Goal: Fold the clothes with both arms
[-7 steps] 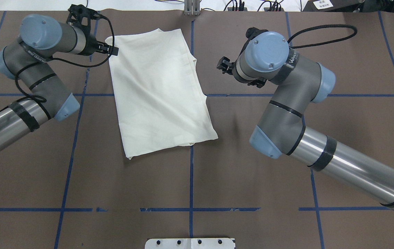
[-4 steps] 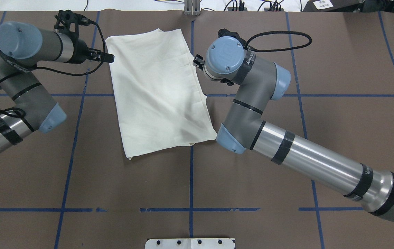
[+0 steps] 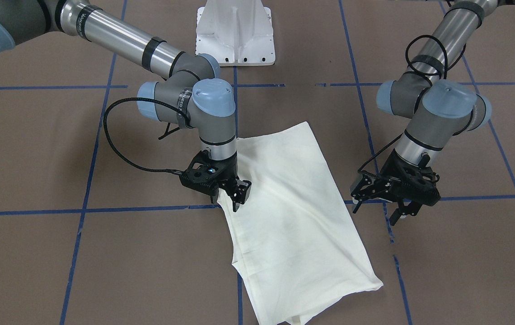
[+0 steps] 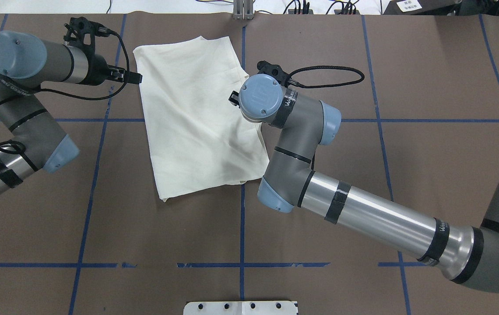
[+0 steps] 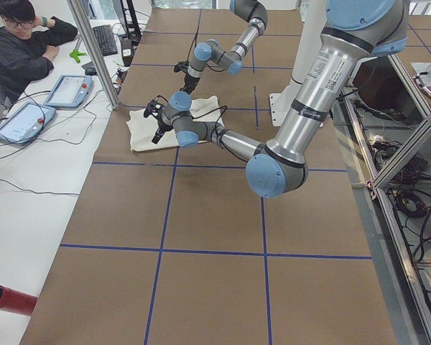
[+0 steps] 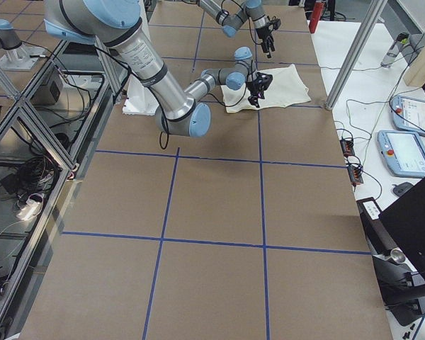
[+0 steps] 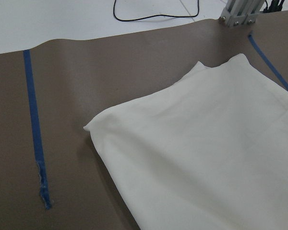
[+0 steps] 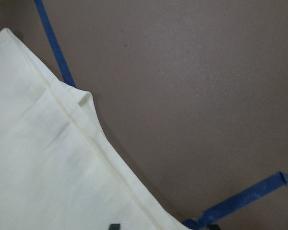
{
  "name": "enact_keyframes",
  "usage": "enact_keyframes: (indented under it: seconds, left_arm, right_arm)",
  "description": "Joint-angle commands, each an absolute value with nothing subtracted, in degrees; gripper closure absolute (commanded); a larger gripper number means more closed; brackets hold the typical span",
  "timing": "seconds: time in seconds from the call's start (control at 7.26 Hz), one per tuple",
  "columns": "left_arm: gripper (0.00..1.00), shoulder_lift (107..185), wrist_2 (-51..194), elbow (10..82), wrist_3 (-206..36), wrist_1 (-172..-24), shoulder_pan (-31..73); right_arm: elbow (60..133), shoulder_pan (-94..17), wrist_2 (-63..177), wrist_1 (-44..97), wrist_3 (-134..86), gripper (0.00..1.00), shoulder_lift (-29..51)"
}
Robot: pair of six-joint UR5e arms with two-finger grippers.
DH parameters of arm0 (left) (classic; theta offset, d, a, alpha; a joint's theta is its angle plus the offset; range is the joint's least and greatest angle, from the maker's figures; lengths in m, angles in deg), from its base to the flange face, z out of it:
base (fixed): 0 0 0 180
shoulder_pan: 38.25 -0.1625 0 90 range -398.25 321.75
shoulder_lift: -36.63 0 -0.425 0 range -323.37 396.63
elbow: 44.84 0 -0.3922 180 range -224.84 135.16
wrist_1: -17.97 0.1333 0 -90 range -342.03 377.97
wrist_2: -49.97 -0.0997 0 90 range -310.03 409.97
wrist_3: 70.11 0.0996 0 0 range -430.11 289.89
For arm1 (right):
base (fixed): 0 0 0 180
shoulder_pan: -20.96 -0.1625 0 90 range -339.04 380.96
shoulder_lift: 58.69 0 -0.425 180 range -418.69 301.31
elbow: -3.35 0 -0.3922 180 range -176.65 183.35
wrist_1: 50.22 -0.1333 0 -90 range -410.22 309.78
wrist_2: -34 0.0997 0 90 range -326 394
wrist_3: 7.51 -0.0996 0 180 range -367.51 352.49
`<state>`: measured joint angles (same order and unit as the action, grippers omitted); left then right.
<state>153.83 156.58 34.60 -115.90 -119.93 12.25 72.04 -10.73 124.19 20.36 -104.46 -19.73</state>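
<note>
Over shirt (image 3: 293, 212) edge, right fingers (image 3: 243, 192), spread

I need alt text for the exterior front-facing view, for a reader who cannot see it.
A folded cream shirt lies on a brown table marked with blue tape lines. The right arm's black two-finger tool hangs over the shirt's edge at the picture's left; the left arm's black tool hangs beside the shirt, above bare table.

The right pincer (image 3: 240, 197) hangs low, jaws parted; left pincer (image 3: 401, 212) hovers.

Four far, two close views of shirt (image 4: 197, 122)
</note>
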Motion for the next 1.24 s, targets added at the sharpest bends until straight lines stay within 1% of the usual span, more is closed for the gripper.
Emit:
enact_keyframes:
  seconds: [0.0, 0.14, 0.28, 0.41, 0.55, 0.83, 0.96, 1.1]
  left_arm:
    - [0.00, 153.79, 156.58, 34.53, -115.99, -119.93, 12.20]
    - [0.00, 153.79, 156.58, 34.44, -115.99, -119.93, 12.20]
    - [0.00, 153.79, 156.50, 34.35, -115.99, -119.93, 12.20]
    - [0.00, 153.79, 156.41, 34.27, -115.99, -119.93, 12.20]
    - [0.00, 153.79, 156.41, 34.27, -115.99, -119.93, 12.20]
    - [0.00, 153.79, 156.41, 34.18, -115.99, -119.93, 12.11]
    - [0.00, 153.79, 156.41, 34.18, -116.34, -120.01, 12.11]
    - [0.00, 153.79, 156.41, 34.26, -119.21, -120.28, 11.93]
  right_arm:
    - [71.99, -9.71, 124.18, 22.19, -103.84, 0.35, -19.23]
    - [71.99, -9.71, 124.18, 22.37, -103.76, 0.41, -19.23]
    - [72.08, -9.71, 124.18, 22.37, -103.75, 0.54, -19.40]
    - [72.26, -9.71, 124.18, 22.37, -103.75, 0.83, -19.40]
    - [72.34, -9.71, 124.18, 22.37, -103.84, 1.00, -19.58]
    - [72.96, -9.80, 124.18, 22.72, -104.28, 1.00, -19.40]
    - [76.53, -9.80, 124.18, 23.42, -104.28, 1.00, -16.88]
    - [84.57, -9.80, 124.18, 24.82, -104.28, 1.00, -11.11]
